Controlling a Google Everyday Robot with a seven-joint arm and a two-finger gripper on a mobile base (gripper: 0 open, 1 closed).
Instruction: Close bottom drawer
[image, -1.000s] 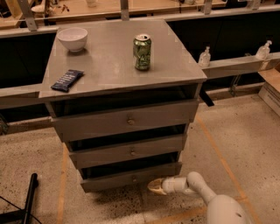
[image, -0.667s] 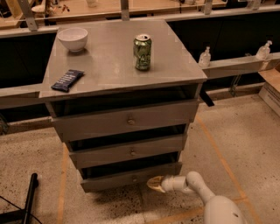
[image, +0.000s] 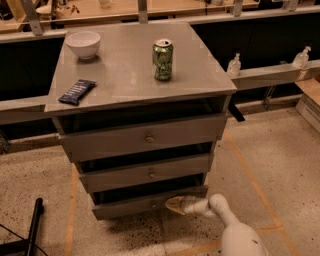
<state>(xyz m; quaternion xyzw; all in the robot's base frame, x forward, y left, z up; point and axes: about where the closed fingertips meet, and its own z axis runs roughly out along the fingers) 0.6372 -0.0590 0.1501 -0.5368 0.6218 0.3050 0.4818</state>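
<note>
The grey cabinet (image: 140, 75) has three drawers, all standing slightly out. The bottom drawer (image: 125, 205) is the lowest, with a slim front panel; its small knob is visible just left of the gripper tip. My gripper (image: 172, 204) is low near the floor, at the end of the white arm (image: 225, 220) that comes in from the lower right. Its tip touches the bottom drawer's front panel, right of centre. The middle drawer (image: 145, 173) and top drawer (image: 142, 137) lie above it.
On the cabinet top stand a green can (image: 163, 60), a white bowl (image: 83, 44) and a dark snack bar (image: 76, 91). A black pole (image: 34, 227) lies on the floor at lower left. A long shelf rail (image: 270, 75) with small bottles runs behind.
The gripper has shifted slightly left, closer against the bottom drawer's front. The drawer looks no further in.
</note>
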